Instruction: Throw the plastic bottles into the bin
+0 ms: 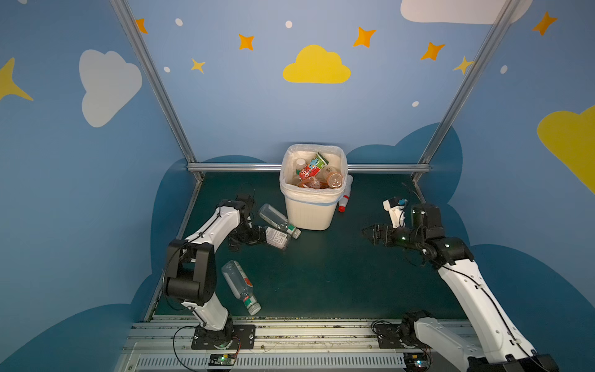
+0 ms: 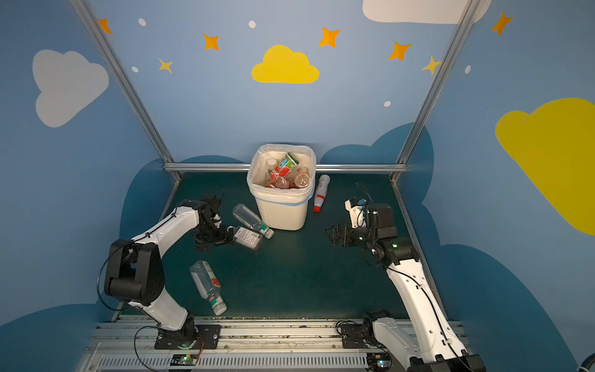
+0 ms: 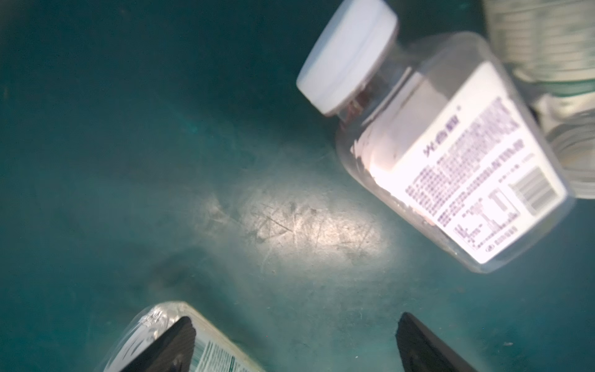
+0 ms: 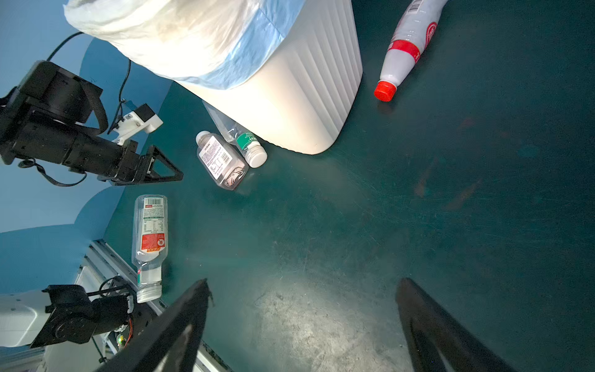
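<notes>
The bin [image 1: 307,214] is cream-white with a ribbed wall and a translucent bag folded over its rim. It stands at the back middle of the dark green table [image 1: 338,277] and is nearly full of plastic bottles [image 1: 317,175] with orange, red and green labels.

Four more bottles lie on their sides on the table. A white-capped bottle [image 3: 450,167] — clear, short, with a white printed label and a barcode — lies in front of the bin's left corner. A green-labelled bottle [image 1: 277,219] lies just behind it, at the foot of the bin, and the two seem to touch. A longer red-and-green-labelled bottle [image 1: 240,286] lies near the front edge, beside the left arm's base. A white red-capped bottle [image 2: 321,192] lies to the right of the bin.

The left gripper [image 3: 294,323] is low over the table, its jaws wide apart with nothing between them. In the left wrist view the white-capped bottle lies a little ahead of the fingertips and off to one side, not touching them. The right gripper [image 4: 304,283] — also spread open and empty — hangs over bare table on the right and touches no bottle. The red-capped bottle is the nearest to it.
</notes>
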Controlling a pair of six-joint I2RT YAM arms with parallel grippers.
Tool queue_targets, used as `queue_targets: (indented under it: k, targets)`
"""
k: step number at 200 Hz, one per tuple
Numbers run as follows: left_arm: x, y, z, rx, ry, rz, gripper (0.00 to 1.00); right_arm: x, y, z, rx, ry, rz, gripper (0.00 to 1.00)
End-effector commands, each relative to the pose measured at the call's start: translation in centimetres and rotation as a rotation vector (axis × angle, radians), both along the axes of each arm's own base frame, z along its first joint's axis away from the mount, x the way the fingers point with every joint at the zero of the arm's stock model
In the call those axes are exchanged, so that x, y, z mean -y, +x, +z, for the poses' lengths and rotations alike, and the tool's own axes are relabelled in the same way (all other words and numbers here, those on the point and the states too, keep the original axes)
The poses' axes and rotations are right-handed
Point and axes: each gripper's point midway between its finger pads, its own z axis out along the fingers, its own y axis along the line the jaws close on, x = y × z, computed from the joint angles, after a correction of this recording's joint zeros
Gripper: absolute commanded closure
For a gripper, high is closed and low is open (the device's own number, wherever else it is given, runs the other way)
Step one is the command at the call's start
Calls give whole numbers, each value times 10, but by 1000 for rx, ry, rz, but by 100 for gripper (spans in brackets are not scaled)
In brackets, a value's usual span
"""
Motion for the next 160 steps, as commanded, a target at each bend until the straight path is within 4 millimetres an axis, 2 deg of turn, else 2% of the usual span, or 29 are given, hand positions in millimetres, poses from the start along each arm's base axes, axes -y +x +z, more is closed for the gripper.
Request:
queue_targets:
  k: [1, 25, 45, 80, 130, 150, 160]
  targets:
    - [3, -1, 23, 72, -32, 30, 2, -9, -6, 6, 4, 13, 55, 8]
    - [9, 1, 48, 169, -76, 40, 2, -24, -11, 6, 1, 13, 99, 8]
    - [20, -1, 75, 263, -154, 42, 1, -49, -21, 6, -10, 16, 171, 8]
    - [28, -15, 132, 474, -243, 59, 1, -118, -57, 5, -54, 94, 345, 9]
    - [17, -57, 205, 744, -309, 124, 1, -210, -117, -3, -63, 85, 538, 8]
    - [10, -71, 225, 806, -301, 135, 1, -242, -127, -17, -99, 56, 548, 8]
    - [3, -75, 231, 833, -271, 153, 1, -258, -128, -32, -134, 19, 539, 8]
